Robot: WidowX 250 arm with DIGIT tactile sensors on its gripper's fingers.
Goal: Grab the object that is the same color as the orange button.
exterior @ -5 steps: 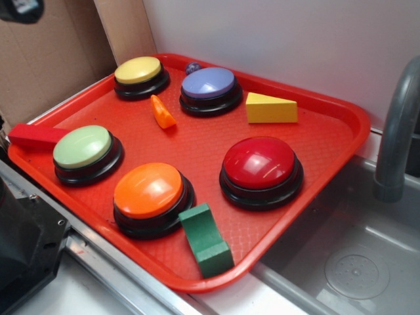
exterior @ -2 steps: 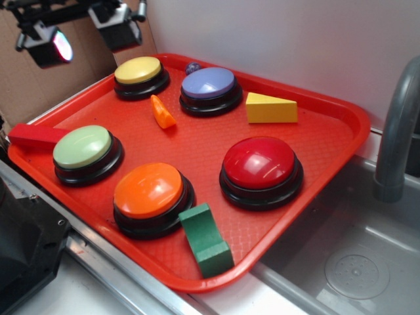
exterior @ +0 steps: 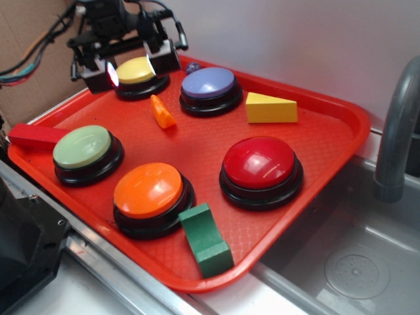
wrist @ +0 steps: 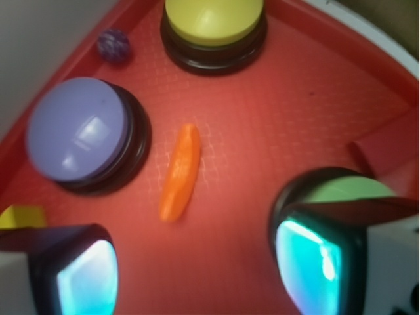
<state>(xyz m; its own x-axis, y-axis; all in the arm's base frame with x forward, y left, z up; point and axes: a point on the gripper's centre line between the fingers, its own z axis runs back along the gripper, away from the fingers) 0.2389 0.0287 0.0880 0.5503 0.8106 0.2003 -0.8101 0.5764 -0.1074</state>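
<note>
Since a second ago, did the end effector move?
Yes. The end effector came down and rightward into view, now hanging in front of the yellow button, above the orange wedge.

The exterior camera looks down at an angle over the whole red tray (exterior: pixel 328 105); the wrist camera looks straight down, close, sharing its far-left part.

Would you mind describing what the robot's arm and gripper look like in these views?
The arm is black, with black, orange and teal cables trailing off its left side. The gripper has two blocky fingers, black with pale sides; in the wrist view their pads glow turquoise, pinkish-white in the exterior view.
</note>
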